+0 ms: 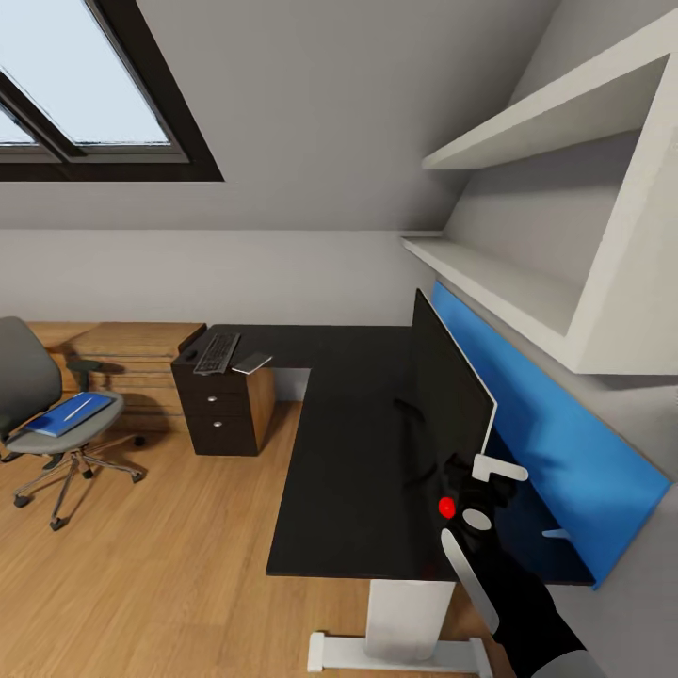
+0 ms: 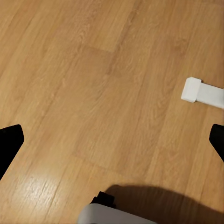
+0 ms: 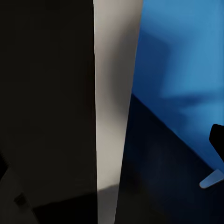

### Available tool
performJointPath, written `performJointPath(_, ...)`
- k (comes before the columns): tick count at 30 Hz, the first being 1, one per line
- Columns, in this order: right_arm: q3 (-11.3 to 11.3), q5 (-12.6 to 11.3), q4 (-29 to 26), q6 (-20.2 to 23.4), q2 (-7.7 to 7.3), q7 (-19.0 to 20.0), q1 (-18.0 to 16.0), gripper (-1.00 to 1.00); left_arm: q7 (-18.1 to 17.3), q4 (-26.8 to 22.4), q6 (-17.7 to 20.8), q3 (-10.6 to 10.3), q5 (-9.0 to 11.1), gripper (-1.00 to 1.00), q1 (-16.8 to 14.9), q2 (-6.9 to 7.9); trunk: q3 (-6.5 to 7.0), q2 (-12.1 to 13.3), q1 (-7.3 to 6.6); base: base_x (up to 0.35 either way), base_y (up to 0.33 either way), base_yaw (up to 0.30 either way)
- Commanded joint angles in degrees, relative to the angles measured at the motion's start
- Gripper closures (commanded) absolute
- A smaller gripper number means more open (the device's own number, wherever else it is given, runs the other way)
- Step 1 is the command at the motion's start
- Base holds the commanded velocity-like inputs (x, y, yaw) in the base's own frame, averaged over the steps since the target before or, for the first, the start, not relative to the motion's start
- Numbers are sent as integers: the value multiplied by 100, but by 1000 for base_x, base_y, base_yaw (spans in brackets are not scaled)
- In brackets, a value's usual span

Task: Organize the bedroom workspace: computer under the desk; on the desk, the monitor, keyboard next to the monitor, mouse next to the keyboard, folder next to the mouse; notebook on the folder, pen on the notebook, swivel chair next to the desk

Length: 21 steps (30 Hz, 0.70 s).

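The monitor (image 1: pixel 450 395) stands edge-on at the right of the black desk (image 1: pixel 348 471). Its pale edge (image 3: pixel 112 93) runs between the wide-apart fingers of my open right gripper (image 1: pixel 485 480), at the screen's near end. Far back on the desk lie the keyboard (image 1: pixel 217 353) and the notebook (image 1: pixel 251 363). The swivel chair (image 1: pixel 38 405) stands apart at the left with the blue folder (image 1: pixel 68 414) and the pen (image 1: pixel 80 408) on its seat. My left gripper (image 2: pixel 112 142) hangs open over the floor. The computer is out of view. I cannot make out the mouse.
A blue wall panel (image 1: pixel 556 443) runs behind the monitor, with white shelves (image 1: pixel 527 282) above it. The black drawer unit (image 1: pixel 221 414) sits under the desk's far end, beside low wooden shelving (image 1: pixel 122 358). The desk's white foot (image 2: pixel 196 91) lies near my left gripper.
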Motion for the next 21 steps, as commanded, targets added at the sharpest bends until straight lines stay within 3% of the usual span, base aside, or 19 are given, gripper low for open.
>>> performJointPath(1,21,-20,-11,44,-8,-44,-6,-100,41,-11,-28,-46,60,-100,-3,9,-8,-7,2,0,0,0)
performJointPath(11,21,-20,-6,52,-8,-37,-6,-100,41,-11,-28,-42,60,-100,-3,9,-8,-7,2,0,0,0)
performJointPath(21,23,-20,-6,52,-8,-35,-6,-100,41,-11,-28,-43,60,-100,-3,9,-8,-7,2,-30,-90,0)
